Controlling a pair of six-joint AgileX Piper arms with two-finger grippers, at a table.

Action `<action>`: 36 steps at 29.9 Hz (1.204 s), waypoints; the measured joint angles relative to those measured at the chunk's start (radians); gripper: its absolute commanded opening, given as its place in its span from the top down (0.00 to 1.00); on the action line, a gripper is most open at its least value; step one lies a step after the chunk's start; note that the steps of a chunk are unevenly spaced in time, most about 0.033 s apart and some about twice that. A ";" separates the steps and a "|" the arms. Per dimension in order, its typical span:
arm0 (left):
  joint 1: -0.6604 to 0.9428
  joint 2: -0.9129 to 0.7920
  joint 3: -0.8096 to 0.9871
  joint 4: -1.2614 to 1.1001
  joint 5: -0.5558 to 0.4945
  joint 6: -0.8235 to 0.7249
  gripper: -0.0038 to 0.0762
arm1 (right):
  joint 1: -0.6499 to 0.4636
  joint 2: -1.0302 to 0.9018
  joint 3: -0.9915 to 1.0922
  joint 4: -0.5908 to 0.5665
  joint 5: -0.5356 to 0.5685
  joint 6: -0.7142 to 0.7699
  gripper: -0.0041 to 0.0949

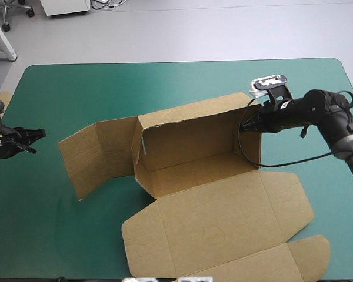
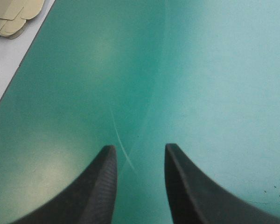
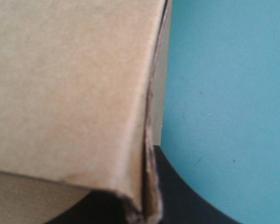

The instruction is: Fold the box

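The brown box [image 1: 191,170] lies in the middle of the teal-green table with its back wall and right wall raised. Its left wall flap [image 1: 100,154] leans outward, and the lid [image 1: 223,226] lies flat toward the near edge. My right gripper [image 1: 245,125] reaches in from the right and is shut on the top of the right wall. In the right wrist view the brown board [image 3: 70,88] runs down between the black fingers [image 3: 186,196]. My left gripper [image 1: 36,141] hovers open near the table's left edge, well away from the box, with only the cover between its fingers [image 2: 102,182].
A stack of more brown board [image 2: 11,14] lies beyond the table's left edge, also glimpsed in the high view [image 1: 1,98]. Bare teal-green cover [image 1: 106,88] surrounds the box on the far and left sides.
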 measured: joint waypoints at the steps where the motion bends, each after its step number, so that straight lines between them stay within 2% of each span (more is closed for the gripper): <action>1: 0.000 0.000 0.000 -0.001 -0.001 0.001 0.64 | 0.000 0.019 -0.030 -0.014 0.026 0.013 0.96; 6: 0.000 0.000 0.000 -0.015 -0.003 0.008 0.64 | 0.000 0.149 -0.202 -0.061 0.159 0.057 0.96; 12: 0.000 0.000 0.000 -0.025 -0.001 0.018 0.64 | 0.000 0.312 -0.371 -0.092 0.263 0.106 0.96; 17: 0.000 0.000 0.000 -0.038 0.001 0.035 0.64 | 0.000 0.395 -0.480 -0.104 0.326 0.140 0.96; 22: 0.000 0.000 0.000 -0.042 0.001 0.036 0.64 | 0.000 0.455 -0.548 -0.103 0.332 0.153 0.94; 25: 0.000 0.000 0.000 -0.045 0.001 0.039 0.64 | 0.000 0.468 -0.559 -0.103 0.317 0.155 0.82; 30: 0.000 0.000 0.000 -0.057 0.001 0.048 0.64 | 0.003 0.475 -0.559 -0.097 0.266 0.155 0.46; 32: 0.000 0.000 0.000 -0.067 0.001 0.058 0.64 | 0.003 0.475 -0.559 -0.097 0.256 0.155 0.40; 36: 0.000 0.000 0.000 -0.078 0.001 0.066 0.64 | 0.003 0.475 -0.559 -0.097 0.249 0.155 0.40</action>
